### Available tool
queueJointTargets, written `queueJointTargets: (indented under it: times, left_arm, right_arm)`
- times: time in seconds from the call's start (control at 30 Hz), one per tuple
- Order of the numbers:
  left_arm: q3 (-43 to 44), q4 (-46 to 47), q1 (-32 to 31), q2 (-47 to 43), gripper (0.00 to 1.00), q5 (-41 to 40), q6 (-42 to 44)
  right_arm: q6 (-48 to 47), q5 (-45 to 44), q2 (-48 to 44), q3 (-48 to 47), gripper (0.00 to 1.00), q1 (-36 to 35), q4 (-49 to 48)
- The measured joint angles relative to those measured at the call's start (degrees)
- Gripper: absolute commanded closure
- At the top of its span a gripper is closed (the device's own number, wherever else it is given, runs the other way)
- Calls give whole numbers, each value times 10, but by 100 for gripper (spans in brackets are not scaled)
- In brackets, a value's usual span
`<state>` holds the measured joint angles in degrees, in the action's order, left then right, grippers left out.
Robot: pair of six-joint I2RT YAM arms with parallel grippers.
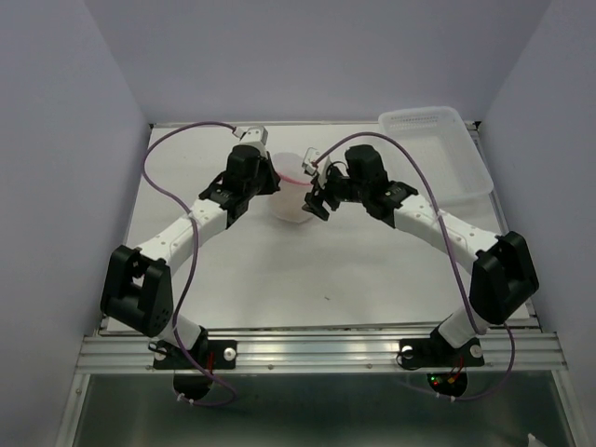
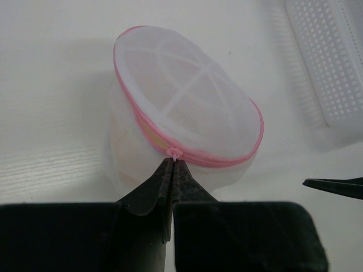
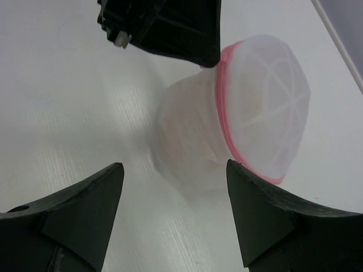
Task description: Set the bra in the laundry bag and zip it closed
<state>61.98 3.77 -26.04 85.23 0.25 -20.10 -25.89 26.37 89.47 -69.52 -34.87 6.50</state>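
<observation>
The laundry bag is a round white mesh pouch with a pink zipper rim, tilted on the table between the arms. It also shows in the left wrist view and the right wrist view. My left gripper is shut on the pink zipper pull at the rim. A faint peach tint inside the pouch may be the bra; its shape is hidden. My right gripper is open and empty, just short of the bag's lower side.
A rectangular clear-white plastic basket tray stands at the back right; its corner shows in the left wrist view. The left gripper's body hangs above the bag in the right wrist view.
</observation>
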Motion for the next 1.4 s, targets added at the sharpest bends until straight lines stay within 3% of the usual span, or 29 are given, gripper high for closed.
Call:
queueJointTargets:
  times: [0.33,0.6,0.8,0.83,0.87,0.9,1.0,1.1,1.4]
  left_arm:
    - [18,-25,-21,1,100,-13,-42]
    - [18,-34,-39,1,100,-15,-45]
    - [18,-36,-42,1,100,-17,-48]
    - [18,-37,-42,1,100,-17,-48]
    - [18,-37,-43,0,100,-17,-49]
    - [18,-37,-43,0,100,-18,-49]
    - [18,-37,-45,-4,100,-16,-49]
    - [17,-37,-46,-11,100,-16,-49]
    - [16,-51,-47,-14,100,-46,-50]
  right_arm:
    - [-1,-48,93,-78,25,-22,-13]
    - [-16,-51,116,-105,29,-23,-10]
    - [-26,-52,144,-122,44,-23,-13]
    - [-28,-51,147,-122,59,-23,-13]
    - [-28,-51,150,-122,64,-23,-13]
    - [-29,-52,153,-122,78,-23,-13]
    - [-34,-51,154,-122,92,-23,-14]
    - [-39,-50,154,-122,99,-23,-17]
    - [-54,-46,139,-97,99,-23,-35]
